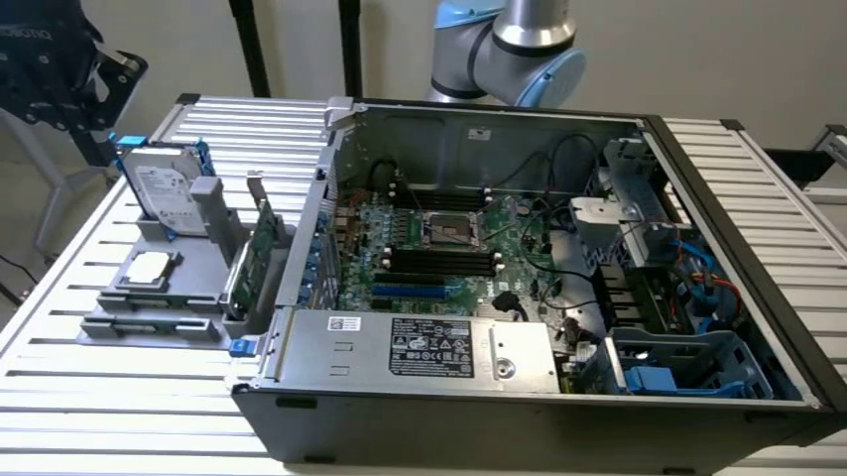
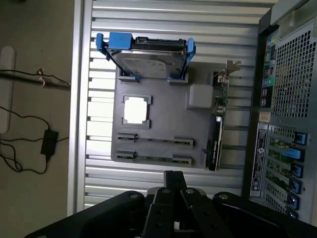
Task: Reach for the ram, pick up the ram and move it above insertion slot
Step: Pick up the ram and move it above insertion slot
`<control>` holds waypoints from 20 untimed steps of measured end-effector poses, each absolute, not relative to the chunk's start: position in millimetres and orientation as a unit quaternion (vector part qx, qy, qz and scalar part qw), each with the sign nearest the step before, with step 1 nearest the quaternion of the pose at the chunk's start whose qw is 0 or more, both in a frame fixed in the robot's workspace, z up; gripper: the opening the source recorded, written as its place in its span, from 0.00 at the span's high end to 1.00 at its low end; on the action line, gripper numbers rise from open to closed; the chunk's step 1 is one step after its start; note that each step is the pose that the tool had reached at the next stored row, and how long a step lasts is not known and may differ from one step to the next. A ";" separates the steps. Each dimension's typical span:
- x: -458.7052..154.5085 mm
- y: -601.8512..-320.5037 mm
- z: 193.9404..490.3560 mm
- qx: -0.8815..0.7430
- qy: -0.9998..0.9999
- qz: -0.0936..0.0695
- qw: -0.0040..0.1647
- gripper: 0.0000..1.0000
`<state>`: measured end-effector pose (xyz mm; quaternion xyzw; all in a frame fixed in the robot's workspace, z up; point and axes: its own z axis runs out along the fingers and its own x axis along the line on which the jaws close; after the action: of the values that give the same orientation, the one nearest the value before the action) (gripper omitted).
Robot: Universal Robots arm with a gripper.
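Note:
The ram is a thin green stick standing on edge in the outermost slot of a grey holder. In the exterior view the ram sits along the holder's near end, on the exterior view's left of the open computer case. Long black memory slots run across the motherboard inside the case. My gripper hangs high above the slatted table, just off the holder's ram end. Its black fingers meet in the middle and hold nothing. The arm's joint rises behind the case.
The holder also carries a silver hard drive with blue rails, a square processor and an upright green expansion card. The case's rear wall stands right beside the card. Cables and a power adapter lie on the floor.

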<state>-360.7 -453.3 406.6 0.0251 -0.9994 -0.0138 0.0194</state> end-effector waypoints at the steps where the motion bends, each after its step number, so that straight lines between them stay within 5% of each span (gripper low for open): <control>1: -360.6 -453.2 406.6 0.025 -0.999 -0.014 0.019 0.89; 20: -360.5 -453.3 403.3 0.177 -0.984 -0.011 0.021 0.89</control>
<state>-360.5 -453.3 403.3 0.1773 -0.9839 -0.0107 0.0213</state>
